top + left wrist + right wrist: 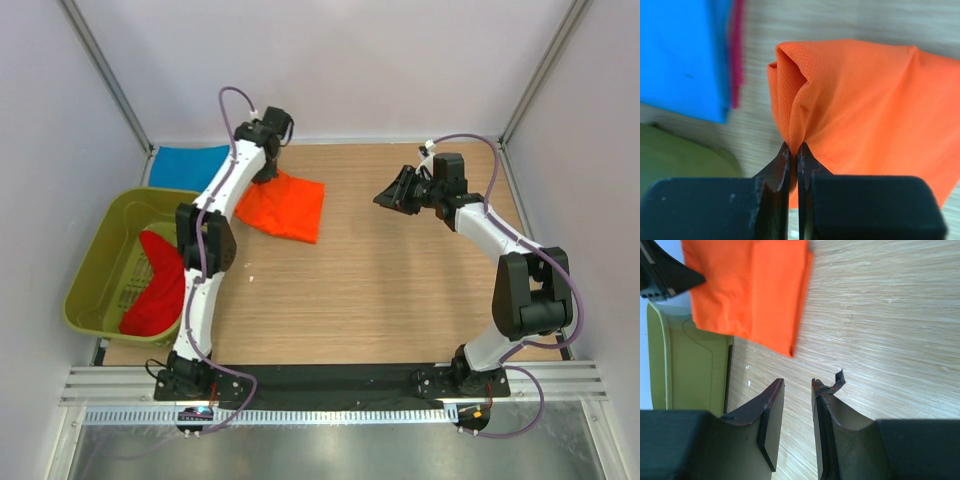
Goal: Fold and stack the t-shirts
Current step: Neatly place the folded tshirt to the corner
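I note left gripper [794, 150] clenched on a fold of the orange t-shirt [865, 100]; right gripper [796, 385] released, empty, above the surface [400, 290].

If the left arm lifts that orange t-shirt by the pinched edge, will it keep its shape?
Probably not. The orange t-shirt bunches into folds where the left gripper pinches it, so it is likely floppy and would droop. The mesh cloth looks light; its folded layers may slide open.

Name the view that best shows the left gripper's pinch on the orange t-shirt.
Left wrist: close-up of the left gripper shut on a raised fold of the orange t-shirt. Top external leaves the contact hidden. Right wrist shows the shirt, barely the gripper.
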